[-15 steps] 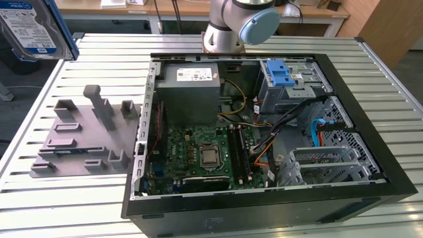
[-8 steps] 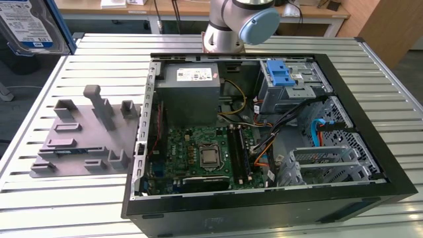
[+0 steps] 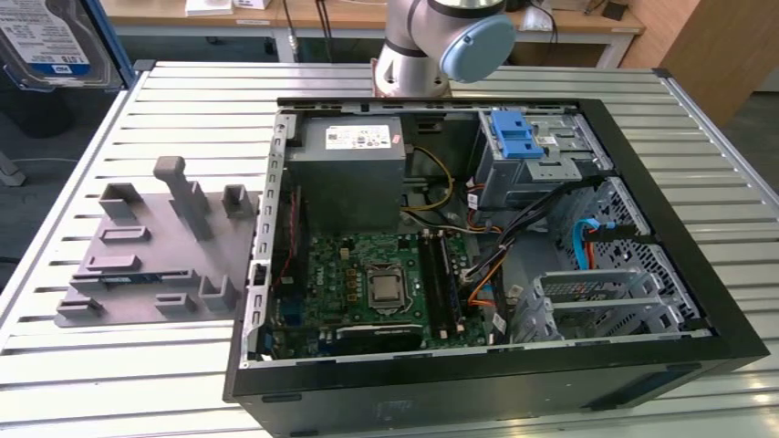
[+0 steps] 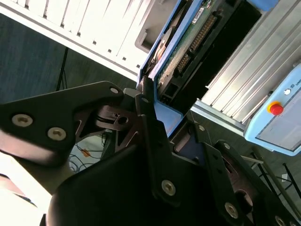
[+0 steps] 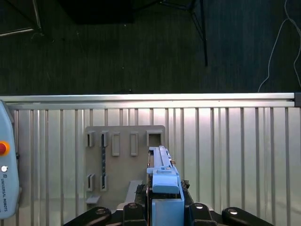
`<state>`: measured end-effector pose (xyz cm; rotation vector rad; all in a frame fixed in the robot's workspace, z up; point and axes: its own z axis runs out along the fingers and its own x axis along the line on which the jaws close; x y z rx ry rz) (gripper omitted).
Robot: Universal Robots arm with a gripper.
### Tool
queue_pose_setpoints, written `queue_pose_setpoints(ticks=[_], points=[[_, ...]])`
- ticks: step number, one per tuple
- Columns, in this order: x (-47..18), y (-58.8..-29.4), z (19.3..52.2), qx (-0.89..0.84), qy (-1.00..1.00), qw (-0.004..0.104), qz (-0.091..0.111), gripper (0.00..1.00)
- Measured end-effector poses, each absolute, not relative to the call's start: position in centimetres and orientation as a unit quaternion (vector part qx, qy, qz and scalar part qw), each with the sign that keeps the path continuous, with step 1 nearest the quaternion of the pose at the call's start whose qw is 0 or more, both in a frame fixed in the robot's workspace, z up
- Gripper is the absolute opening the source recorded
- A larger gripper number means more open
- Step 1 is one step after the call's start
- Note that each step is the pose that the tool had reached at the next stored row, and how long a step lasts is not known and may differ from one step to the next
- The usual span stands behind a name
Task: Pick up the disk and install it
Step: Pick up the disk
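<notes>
The disk (image 3: 43, 41) hangs in the air beyond the table's far corner at the exterior view's left, its white-and-blue label facing the camera, blue bracket around it. In the second wrist view the disk (image 4: 188, 44) shows its green circuit board and blue frame, with my gripper (image 4: 162, 117) shut on its lower end between black fingers (image 4: 146, 101). The first wrist view has the disk (image 5: 162, 181) edge-on above the grey fixture plate (image 5: 124, 155), and my gripper (image 5: 164, 209) clamps it from both sides.
The open computer case (image 3: 681, 182) lies on the slatted metal table (image 3: 134, 374). Inside are a power-supply box (image 3: 353, 164), a motherboard (image 3: 378, 283) and a grey drive cage with a blue latch (image 3: 524, 146). The grey fixture plate (image 3: 146, 265) sits beside the case. The arm's base (image 3: 426, 46) stands behind.
</notes>
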<state>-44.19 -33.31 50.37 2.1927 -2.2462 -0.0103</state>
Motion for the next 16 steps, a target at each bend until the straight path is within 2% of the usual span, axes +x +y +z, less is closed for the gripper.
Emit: queue_pose_setpoints(ticks=[16], points=[[-41.7, -34.8, 50.4, 0.699, -0.716, 0.001, -0.003, 0.36]])
